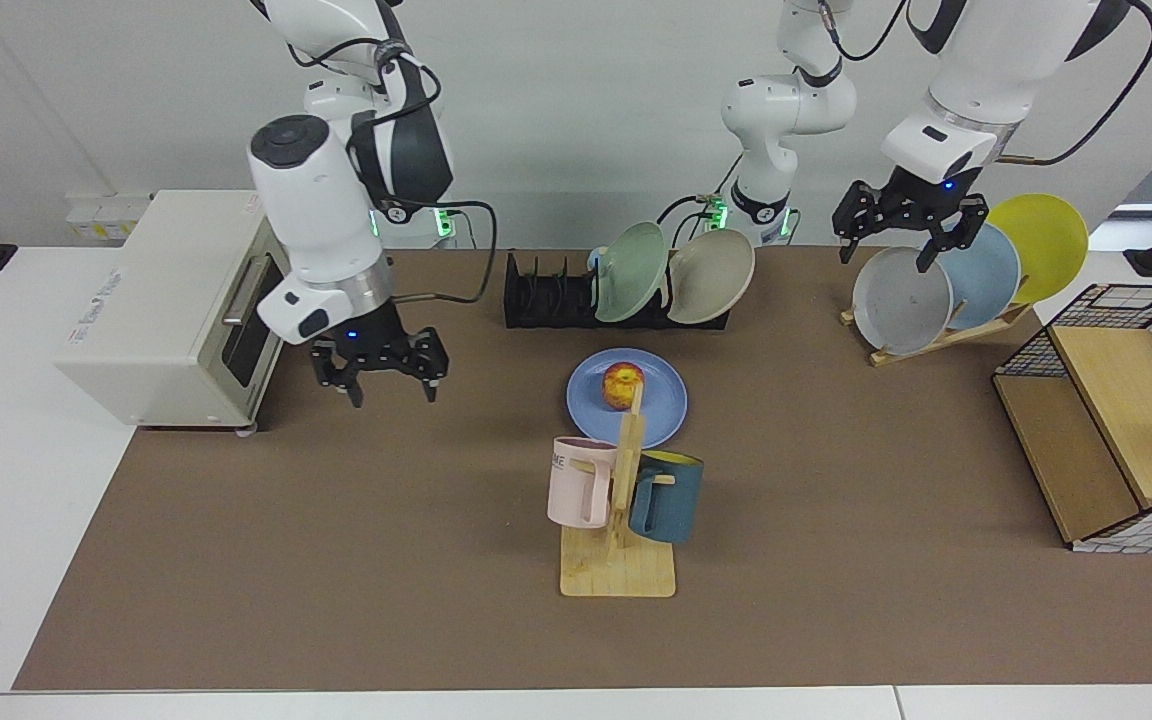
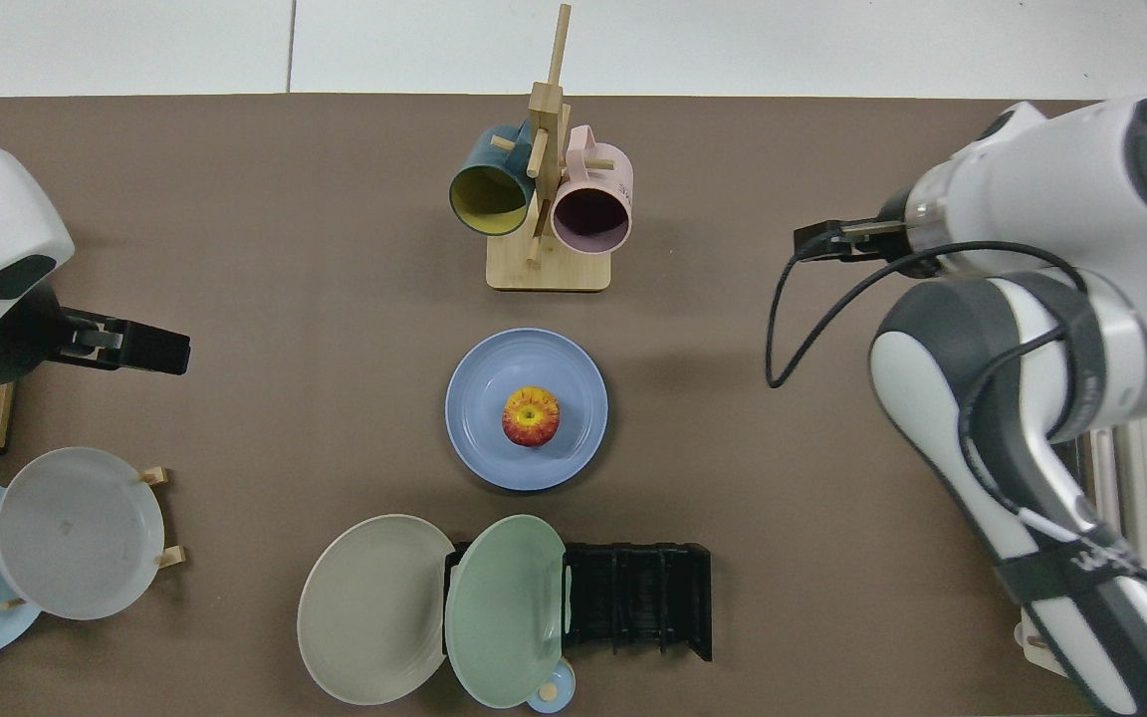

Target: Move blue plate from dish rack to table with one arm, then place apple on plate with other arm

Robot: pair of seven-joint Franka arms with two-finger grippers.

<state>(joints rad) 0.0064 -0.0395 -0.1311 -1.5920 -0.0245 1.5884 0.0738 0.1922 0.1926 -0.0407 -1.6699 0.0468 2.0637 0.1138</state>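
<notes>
The right arm's black two-finger gripper (image 1: 380, 372) hangs empty, fingers spread apart, above the brown mat in front of the cream toaster oven (image 1: 176, 305) — well apart from the plate. The left arm's black gripper (image 1: 901, 232) hovers over the mat in front of the grey plate (image 1: 901, 300) on the light wooden plate stand (image 1: 946, 335), fingers likewise apart and holding nothing.

Between them, the round periwinkle-blue plate (image 2: 526, 408) lies flat on the brown-matted table (image 2: 235, 398), just beyond the low black slotted dish rack (image 2: 638, 597), which holds only a green plate (image 2: 504, 607) and a beige plate (image 2: 369, 607). The small yellow, red-streaked apple (image 2: 531, 416) sits near the plate's middle, touched by neither gripper.

By these views both steps look done — plate out of the rack, apple on it. Nothing seems left except for the arms to clear off.
</notes>
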